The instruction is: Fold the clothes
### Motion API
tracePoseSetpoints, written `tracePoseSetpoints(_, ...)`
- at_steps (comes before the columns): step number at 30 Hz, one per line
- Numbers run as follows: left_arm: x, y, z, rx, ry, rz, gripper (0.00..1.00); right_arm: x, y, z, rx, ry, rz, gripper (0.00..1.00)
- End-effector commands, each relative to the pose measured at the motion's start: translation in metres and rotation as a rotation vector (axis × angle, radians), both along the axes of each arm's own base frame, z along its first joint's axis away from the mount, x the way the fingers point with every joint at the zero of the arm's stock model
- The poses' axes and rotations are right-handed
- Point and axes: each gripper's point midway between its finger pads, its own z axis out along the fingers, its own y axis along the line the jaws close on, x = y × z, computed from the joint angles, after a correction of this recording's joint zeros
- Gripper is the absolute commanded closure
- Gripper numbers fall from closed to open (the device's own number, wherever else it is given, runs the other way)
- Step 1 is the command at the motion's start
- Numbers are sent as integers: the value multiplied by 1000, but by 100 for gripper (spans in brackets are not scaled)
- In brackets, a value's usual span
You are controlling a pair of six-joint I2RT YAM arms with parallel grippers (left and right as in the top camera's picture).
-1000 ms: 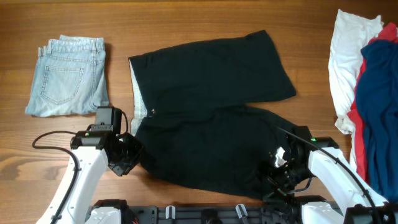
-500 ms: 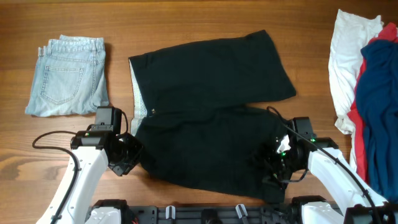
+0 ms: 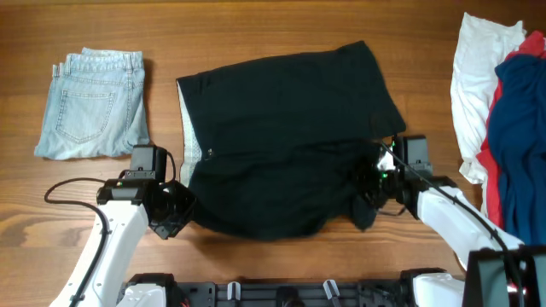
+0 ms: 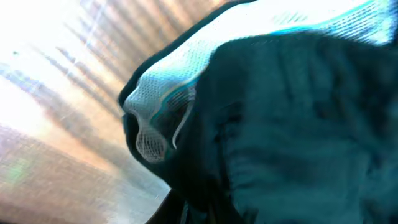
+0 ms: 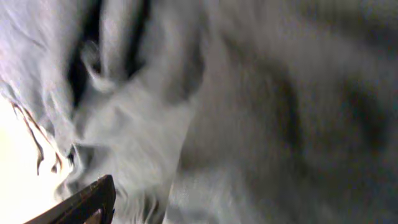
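The black shorts [image 3: 281, 128] lie in the middle of the table, with the pale waistband lining [image 3: 189, 136] on the left. My left gripper [image 3: 177, 211] sits at the near waistband corner, shut on the black fabric; the left wrist view shows the fabric [image 4: 298, 124] and the mesh lining [image 4: 168, 87] close up. My right gripper [image 3: 373, 183] is shut on the near leg's hem and holds it bunched up close to the far leg. Fabric [image 5: 261, 112] fills the right wrist view, and one dark fingertip [image 5: 87, 202] shows at the lower left.
Folded light-blue denim [image 3: 92, 104] lies at the far left. At the right edge is a pile of white [image 3: 473, 77], red [image 3: 533, 44] and navy [image 3: 516, 145] garments. Bare wood table [image 3: 256, 26] lies beyond the shorts.
My right gripper has carried the near leg's hem away from the table's front edge toward the far leg, folding the leg over. The left arm has not moved.
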Motion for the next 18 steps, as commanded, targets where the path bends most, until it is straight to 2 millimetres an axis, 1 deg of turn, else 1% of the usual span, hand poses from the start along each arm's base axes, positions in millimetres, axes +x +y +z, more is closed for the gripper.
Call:
tracePoseSetpoints(1, 21, 1, 8, 0, -91, -7, 91, 6, -40, -27, -258, 2, -17, 20)
tracePoseSetpoints(2, 25, 1, 8, -1, -107, -7, 91, 9, -40, -23, -266, -4, 5, 19)
tracePoseSetpoints(3, 29, 1, 9, 0, -123, -7, 90, 8, -39, -20, -277, 2, 46, 16)
tracePoseSetpoints(4, 32, 1, 10, 0, -135, -7, 90, 3, -38, -19, -283, 18, 87, 15)
tracePoseSetpoints(6, 40, 1, 12, 0, -170, -7, 90, -14, -38, -19, -299, 70, 181, 15)
tracePoseSetpoints(7, 45, 1, 13, -1, -191, -7, 90, -25, -40, -21, -315, 107, 216, 15)
tracePoseSetpoints(8, 51, 1, 15, -1, -218, -7, 90, -31, -42, -21, -327, 131, 231, 14)
tracePoseSetpoints(10, 59, 1, 18, -2, -255, -7, 89, -38, -46, -20, -350, 159, 259, 13)
tracePoseSetpoints(11, 63, 1, 19, -2, -270, -6, 89, -38, -45, -17, -350, 160, 272, 12)
tracePoseSetpoints(14, 64, 1, 20, -2, -275, -7, 89, -37, -45, 2, -354, 165, 295, 12)
tracePoseSetpoints(16, 63, 1, 19, -2, -270, -7, 89, -36, -45, 24, -357, 166, 313, 11)
tracePoseSetpoints(18, 61, 1, 19, -2, -264, -7, 89, -41, -43, 41, -341, 177, 313, 11)
